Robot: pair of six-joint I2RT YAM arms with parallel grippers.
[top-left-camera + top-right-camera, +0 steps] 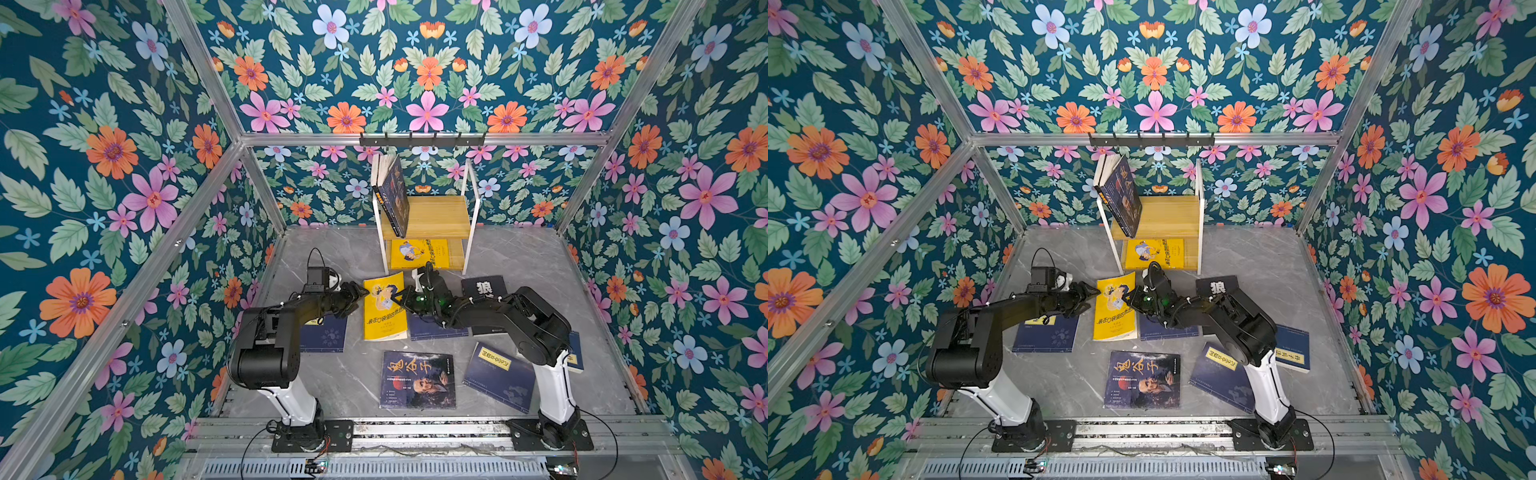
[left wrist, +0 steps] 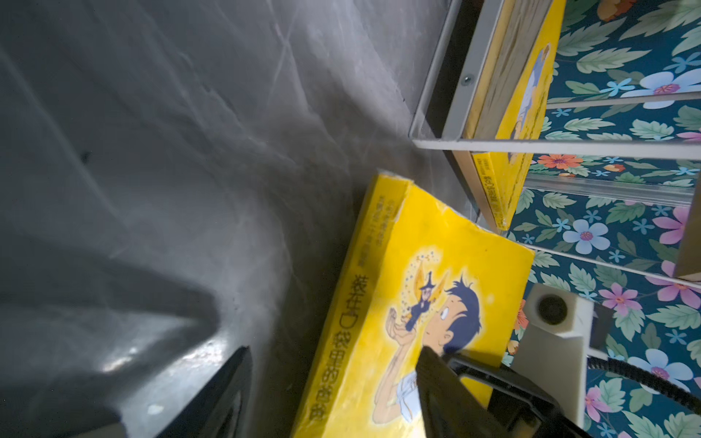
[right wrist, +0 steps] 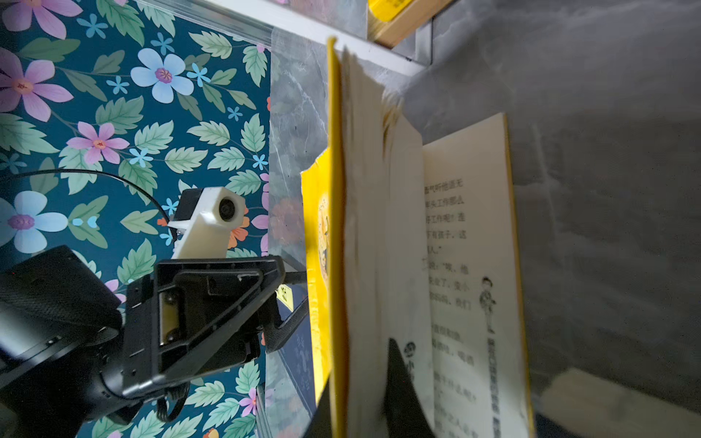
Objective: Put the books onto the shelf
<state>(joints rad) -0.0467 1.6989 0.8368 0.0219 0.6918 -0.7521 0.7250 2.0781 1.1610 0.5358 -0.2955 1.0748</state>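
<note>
A bright yellow book (image 1: 384,307) (image 1: 1115,307) stands tilted on edge at mid-table, partly fallen open. My right gripper (image 1: 401,297) (image 3: 360,364) is shut on its front cover and a wad of pages (image 3: 364,227). My left gripper (image 1: 361,291) (image 2: 335,350) is open, its jaws straddling the spine side of that book (image 2: 417,284). On the shelf (image 1: 436,216) (image 1: 1167,216), two dark books (image 1: 392,195) lean on the top board and a yellow book (image 1: 419,253) lies on the lower one. Several books lie flat: an old-man cover (image 1: 417,380), a navy one (image 1: 498,376), a black one (image 1: 484,286).
More navy books (image 1: 326,334) (image 1: 575,353) lie under the left arm, under the right arm (image 1: 432,328) and behind the right arm's base. A black hook rail (image 1: 422,139) hangs above the shelf. Floral walls and aluminium posts close in the grey marble table (image 1: 332,257).
</note>
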